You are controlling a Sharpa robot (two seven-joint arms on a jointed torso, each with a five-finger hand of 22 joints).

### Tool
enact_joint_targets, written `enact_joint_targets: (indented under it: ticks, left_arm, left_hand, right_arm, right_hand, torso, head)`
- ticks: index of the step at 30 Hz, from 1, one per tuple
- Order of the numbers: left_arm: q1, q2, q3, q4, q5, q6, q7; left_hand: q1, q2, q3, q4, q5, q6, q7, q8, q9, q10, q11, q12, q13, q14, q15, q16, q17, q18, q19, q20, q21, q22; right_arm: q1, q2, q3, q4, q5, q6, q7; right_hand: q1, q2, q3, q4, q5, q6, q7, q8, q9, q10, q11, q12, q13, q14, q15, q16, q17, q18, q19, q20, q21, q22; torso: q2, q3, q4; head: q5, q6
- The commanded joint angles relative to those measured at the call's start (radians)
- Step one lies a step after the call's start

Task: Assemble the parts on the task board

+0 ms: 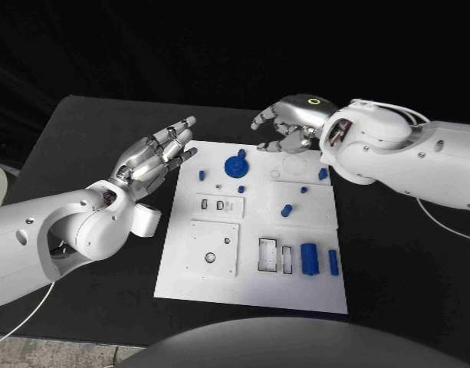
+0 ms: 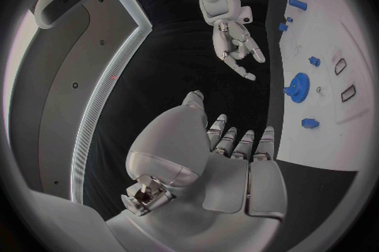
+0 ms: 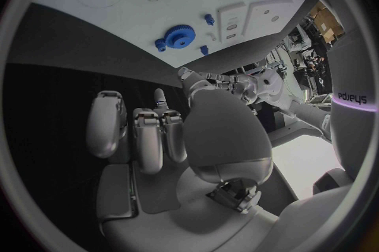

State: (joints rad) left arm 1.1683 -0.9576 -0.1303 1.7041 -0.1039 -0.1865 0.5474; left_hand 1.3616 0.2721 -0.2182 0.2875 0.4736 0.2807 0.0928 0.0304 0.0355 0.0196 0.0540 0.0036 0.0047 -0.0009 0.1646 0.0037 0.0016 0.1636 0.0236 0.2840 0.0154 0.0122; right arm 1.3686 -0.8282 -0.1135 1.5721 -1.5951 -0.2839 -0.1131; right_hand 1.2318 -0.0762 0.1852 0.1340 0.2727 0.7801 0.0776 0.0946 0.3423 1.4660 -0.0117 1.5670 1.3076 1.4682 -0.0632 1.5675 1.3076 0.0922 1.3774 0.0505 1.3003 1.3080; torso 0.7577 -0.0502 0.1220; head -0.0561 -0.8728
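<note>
The white task board (image 1: 179,264) lies mid-table. On its far part a blue gear (image 1: 236,165) lies flat, with small blue parts (image 1: 287,209) scattered around it. A thick blue cylinder (image 1: 310,259) and a thin one (image 1: 333,262) lie near the front right. My left hand (image 1: 157,153) hovers just left of the board's far corner, fingers stretched out and apart, holding nothing. My right hand (image 1: 287,123) hangs over the board's far edge, fingers loosely bent downward and empty. The left wrist view shows my left hand (image 2: 213,157), the gear (image 2: 297,85) and my right hand (image 2: 237,43).
Raised white plates with slots (image 1: 219,205) and holes (image 1: 212,249) sit on the board, beside a rectangular recess (image 1: 267,255). Black table surrounds the board on all sides. The right wrist view shows my right hand (image 3: 174,144), the gear (image 3: 180,36) and the left hand (image 3: 217,83).
</note>
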Motion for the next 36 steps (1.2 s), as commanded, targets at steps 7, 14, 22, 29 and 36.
enact_joint_targets:
  ticks: [7, 14, 22, 29, 36]
  left_arm:
    - [0.0, -0.001, 0.0, 0.006, 0.003, 0.019, 0.007]
    - [0.0, 0.001, -0.001, 0.003, 0.003, 0.027, 0.004]
    - [-0.002, -0.001, -0.004, 0.001, 0.003, 0.035, -0.001]
    - [-0.003, -0.004, -0.005, 0.0, 0.003, 0.039, -0.005]
    - [-0.003, -0.004, -0.005, -0.002, 0.003, 0.042, -0.007]
  left_hand:
    - [0.002, 0.008, 0.005, -0.002, 0.006, 0.006, 0.004, 0.007, 0.001, 0.004, 0.008, 0.003, 0.002, 0.001, 0.006, -0.004, -0.002, 0.015, 0.001, 0.006, 0.006, 0.002]
    - [0.002, 0.008, 0.005, -0.003, 0.007, 0.005, 0.004, 0.007, 0.001, 0.004, 0.009, 0.003, 0.002, 0.001, 0.007, -0.004, -0.002, 0.016, 0.001, 0.006, 0.006, 0.002]
    - [0.003, 0.007, 0.006, -0.003, 0.007, 0.005, 0.004, 0.007, 0.001, 0.005, 0.009, 0.003, 0.002, 0.001, 0.007, -0.004, -0.002, 0.016, 0.002, 0.006, 0.007, 0.002]
    - [0.003, 0.007, 0.006, -0.004, 0.007, 0.005, 0.004, 0.007, 0.001, 0.005, 0.009, 0.003, 0.002, 0.001, 0.008, -0.004, -0.002, 0.016, 0.002, 0.006, 0.007, 0.002]
    - [0.003, 0.007, 0.006, -0.004, 0.007, 0.005, 0.004, 0.007, 0.001, 0.005, 0.009, 0.003, 0.002, 0.001, 0.008, -0.004, -0.002, 0.016, 0.002, 0.006, 0.007, 0.002]
  right_arm:
    - [0.0, -0.175, -0.005, 0.087, 0.052, 0.013, 0.007]
    - [-0.067, -0.239, -0.008, 0.058, 0.025, -0.05, 0.037]
    - [-0.111, -0.253, -0.008, 0.015, 0.033, -0.105, 0.077]
    - [-0.128, -0.255, -0.008, 0.002, 0.046, -0.119, 0.094]
    - [-0.136, -0.26, -0.008, 0.001, 0.053, -0.113, 0.094]
  right_hand:
    - [0.005, 0.0, -0.027, 0.013, -0.063, -0.005, -0.012, -0.008, -0.028, 0.105, -0.009, 0.004, 0.263, 0.098, -0.014, -0.01, 0.25, -0.024, 0.034, -0.013, 0.024, 0.096]
    - [0.014, -0.002, -0.035, 0.019, -0.07, 0.004, -0.01, -0.008, -0.038, 0.105, -0.009, 0.004, 0.263, 0.091, -0.016, -0.032, 0.227, -0.024, 0.038, -0.016, 0.021, 0.096]
    - [0.015, -0.006, -0.048, 0.036, -0.087, 0.022, -0.008, -0.004, -0.048, 0.105, -0.008, 0.004, 0.263, 0.09, -0.016, -0.043, 0.216, -0.026, 0.047, -0.016, 0.025, 0.101]
    - [0.0, -0.023, -0.076, 0.088, -0.159, 0.026, -0.01, -0.008, -0.065, 0.105, -0.01, 0.004, 0.263, 0.086, -0.019, -0.067, 0.189, -0.036, 0.074, -0.02, 0.061, 0.129]
    - [-0.008, -0.04, -0.089, 0.129, -0.188, 0.023, -0.011, -0.012, -0.075, 0.105, -0.012, 0.004, 0.263, 0.086, -0.021, -0.073, 0.181, -0.04, 0.085, -0.022, 0.077, 0.141]
  torso:
    - [0.003, 0.0, -0.0053]
    - [0.0, 0.0022, -0.0014]
    - [0.002, 0.0071, -0.0012]
    - [0.001, 0.0049, -0.0035]
    - [0.001, 0.005, -0.0026]
  head:
    - [-0.014, 0.0]
    - [-0.023, 0.0]
    - [-0.024, 0.0]
    - [-0.024, 0.0]
    - [-0.027, 0.0]
